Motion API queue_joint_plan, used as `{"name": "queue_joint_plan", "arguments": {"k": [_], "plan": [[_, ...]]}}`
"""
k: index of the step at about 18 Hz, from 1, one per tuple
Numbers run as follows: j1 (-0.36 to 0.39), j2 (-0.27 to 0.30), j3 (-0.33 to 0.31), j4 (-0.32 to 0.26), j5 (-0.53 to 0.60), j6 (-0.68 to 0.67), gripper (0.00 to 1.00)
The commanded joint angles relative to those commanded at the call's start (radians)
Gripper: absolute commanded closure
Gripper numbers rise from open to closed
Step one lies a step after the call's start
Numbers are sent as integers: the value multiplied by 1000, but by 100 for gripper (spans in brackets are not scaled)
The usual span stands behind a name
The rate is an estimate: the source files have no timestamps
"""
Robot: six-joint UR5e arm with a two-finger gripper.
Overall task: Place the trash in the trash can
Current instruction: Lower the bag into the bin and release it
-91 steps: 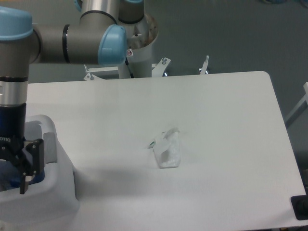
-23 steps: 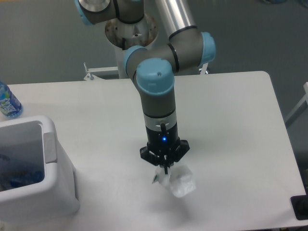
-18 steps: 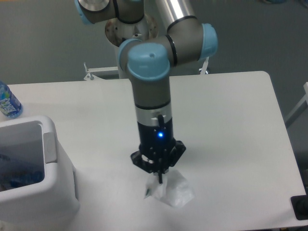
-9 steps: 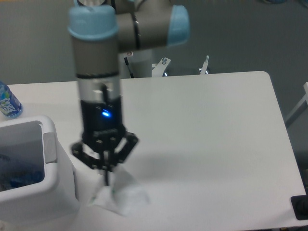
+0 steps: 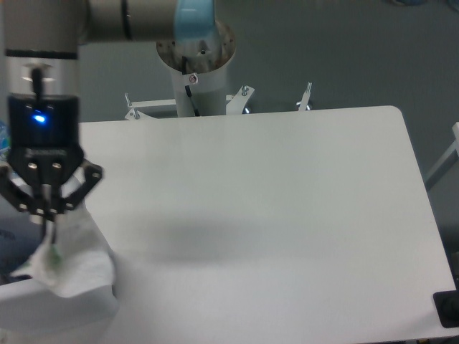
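The crumpled clear-white plastic wrapper (image 5: 72,261), a piece of the trash, hangs from my gripper (image 5: 48,231), which is shut on its top edge. Both are at the far left of the view, over the white trash can (image 5: 80,309). Only the can's lower right wall and corner show below the wrapper. The arm and the wrapper hide part of the can's opening and its inside. The wrapper is off the table, and I cannot tell whether it touches the can's rim.
The white table (image 5: 272,215) stretches to the right, with its rounded far corner at the upper right. The robot's base column (image 5: 195,68) stands behind the table's back edge. A small black object (image 5: 447,309) sits at the lower right corner.
My gripper has carried the wrapper from the table's lower middle leftward to above the trash can. It has stayed shut on the wrapper throughout.
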Motion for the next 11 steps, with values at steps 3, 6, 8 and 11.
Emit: {"name": "queue_joint_plan", "arguments": {"k": [3,6,8,11], "plan": [[-26,-15,-14,0,0,8,51],[-28,-28,-20,2,3,17,0],[-28,-26,-29,2,5,18,0],[-26,-22,-34,2,41,25,0]]}}
